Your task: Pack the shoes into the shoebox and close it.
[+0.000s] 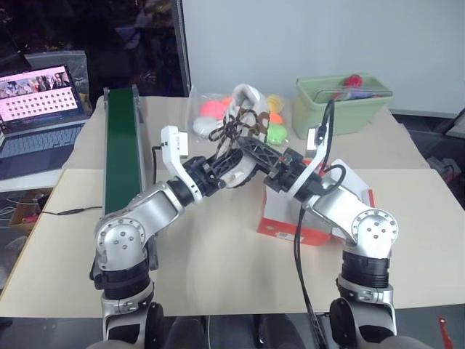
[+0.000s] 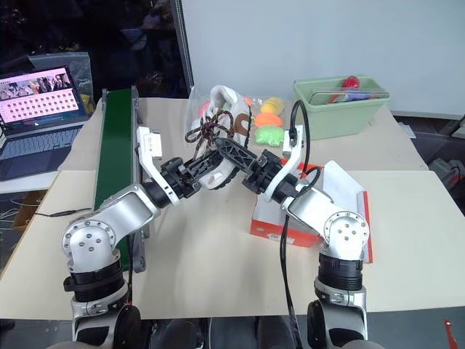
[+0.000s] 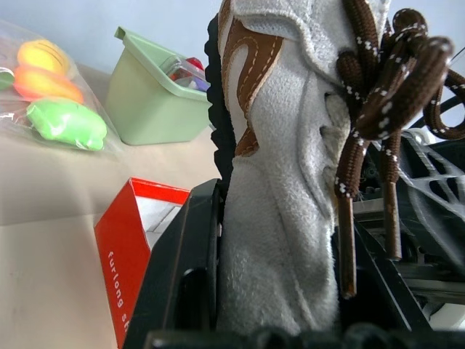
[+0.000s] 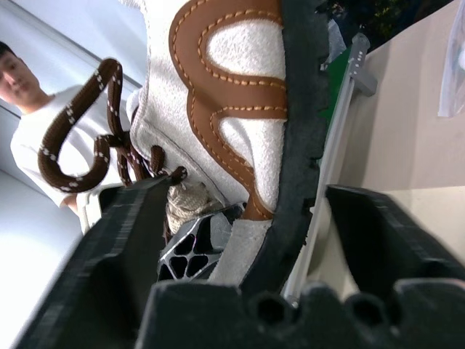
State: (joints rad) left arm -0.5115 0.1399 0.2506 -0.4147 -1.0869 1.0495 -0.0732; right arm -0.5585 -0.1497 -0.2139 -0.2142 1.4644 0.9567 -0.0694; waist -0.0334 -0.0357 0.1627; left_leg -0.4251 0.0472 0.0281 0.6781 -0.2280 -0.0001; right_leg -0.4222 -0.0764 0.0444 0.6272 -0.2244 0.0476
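One white shoe with dark brown laces and brown trim is held up in the air above the table, toe down and heel up. My left gripper is shut on it from the left; in the left wrist view the shoe is pinched between both fingers. My right gripper comes in from the right, open, its fingers straddling the shoe's black sole with a gap on one side. The orange-red shoebox stands on the table below my right arm, lid open and white inside.
A pale green bin stands at the back right, and a bag of neon soft toys lies behind the shoe. A dark green conveyor runs along the left, with a laptop beyond it. A person is visible in the right wrist view.
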